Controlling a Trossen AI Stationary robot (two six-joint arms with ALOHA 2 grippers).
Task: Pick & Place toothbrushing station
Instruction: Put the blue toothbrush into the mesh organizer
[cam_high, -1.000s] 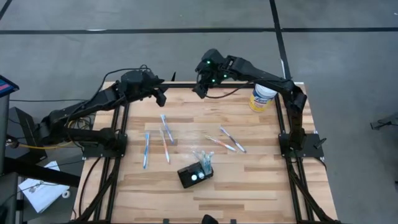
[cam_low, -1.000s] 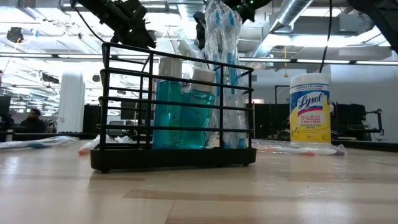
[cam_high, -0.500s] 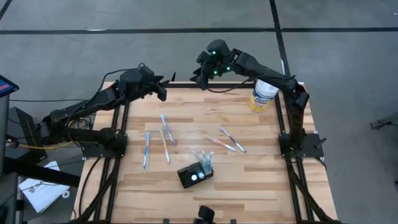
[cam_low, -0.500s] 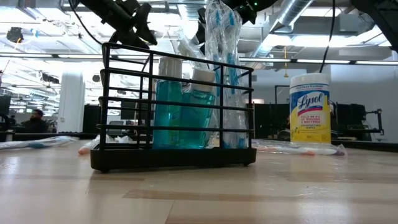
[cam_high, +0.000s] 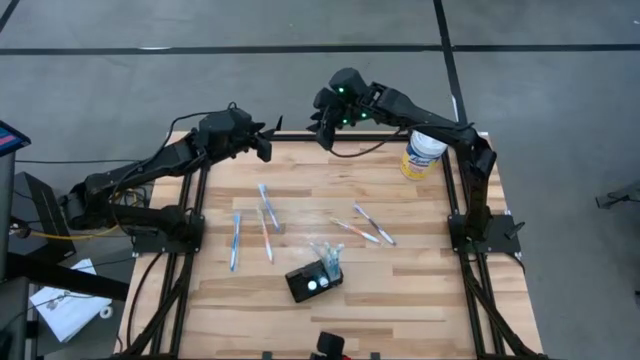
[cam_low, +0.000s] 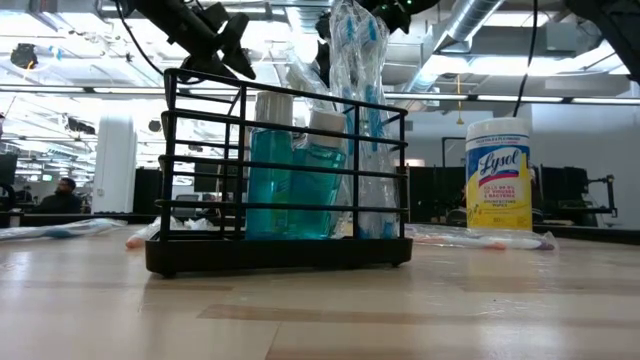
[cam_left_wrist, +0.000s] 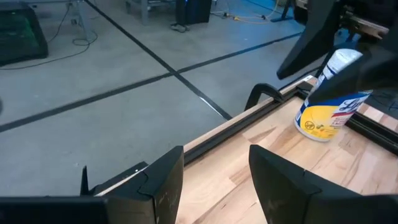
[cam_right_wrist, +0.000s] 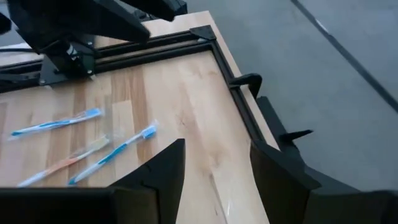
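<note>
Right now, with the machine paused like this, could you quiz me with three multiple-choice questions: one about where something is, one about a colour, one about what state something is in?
1. Where does the toothbrushing station stand?
A. On the table's near middle
B. Beside the wipes canister
C. On the floor

2. What colour is the liquid in the bottles inside it?
A. Red
B. Blue-green
C. Clear

3. How is the left pincer?
A. Clamped on a toothbrush
B. Open and empty
C. Holding the canister

Answers:
1 A: the overhead view shows it mid-table toward the near edge, far from the wipes canister at the far right corner.
2 B: the table-level view shows teal liquid behind the black bars.
3 B: its own camera shows a bare gap between the fingers, above the table's far edge.
</note>
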